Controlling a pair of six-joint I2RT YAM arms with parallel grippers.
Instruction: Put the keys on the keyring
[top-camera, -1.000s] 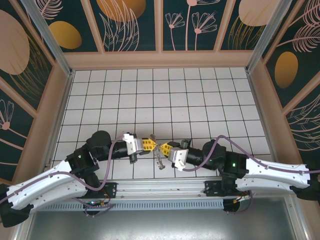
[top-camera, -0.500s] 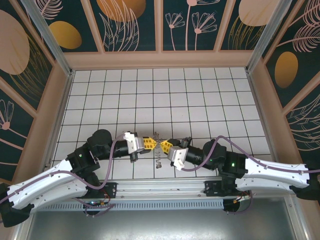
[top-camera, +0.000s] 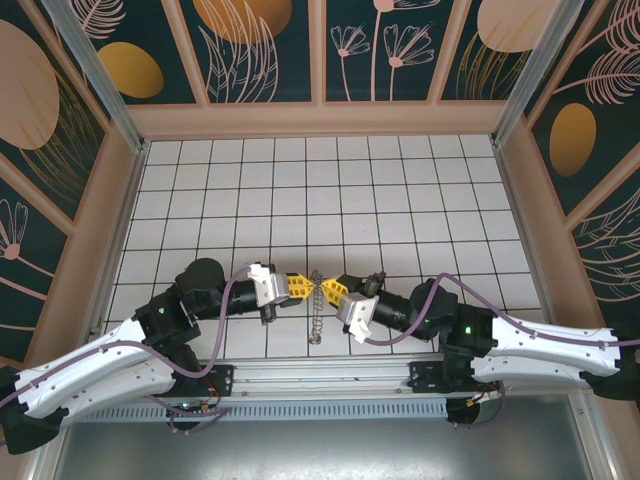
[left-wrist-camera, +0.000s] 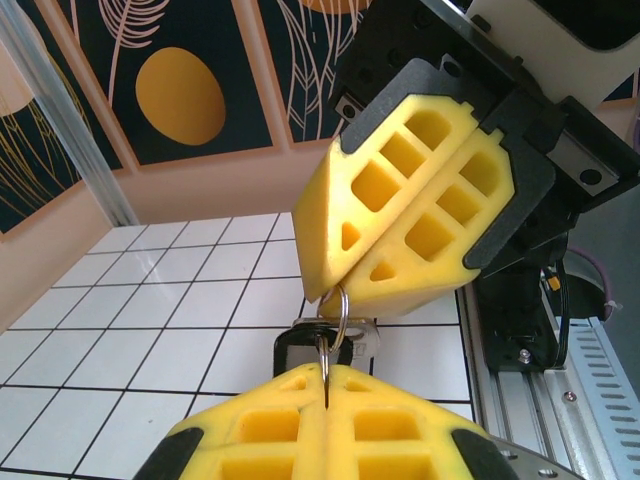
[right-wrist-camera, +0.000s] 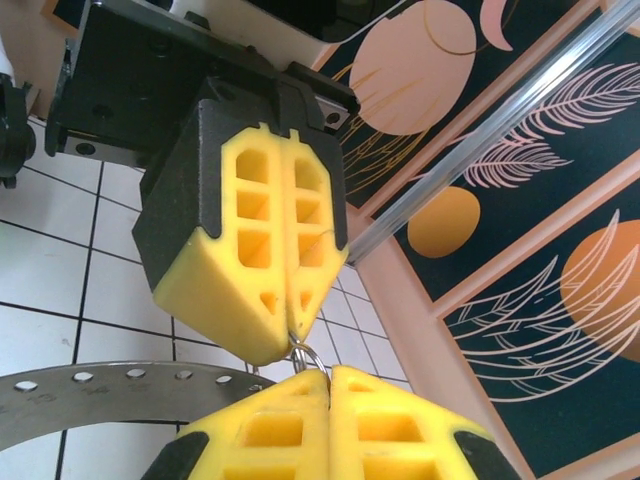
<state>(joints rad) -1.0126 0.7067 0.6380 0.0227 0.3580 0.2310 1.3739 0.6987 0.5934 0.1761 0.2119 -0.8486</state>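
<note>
Pinching the grey metal keyring (top-camera: 316, 312) with the left gripper (top-camera: 307, 287) and the right gripper (top-camera: 325, 290), both squeezed tight, tip to tip over the white tiled table (top-camera: 300, 190) near its front edge. Dangling stiff under the blocky yellow fingers (left-wrist-camera: 325, 268), with the tiny dark keys (left-wrist-camera: 298, 350) behind a thin shiny loop (left-wrist-camera: 338, 308).

Top looks down; wrist cameras face each other

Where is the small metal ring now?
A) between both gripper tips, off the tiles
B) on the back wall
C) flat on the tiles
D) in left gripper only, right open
A: the small metal ring is pinched between the tips of the shut left gripper and shut right gripper, with the tiles below it.
</note>
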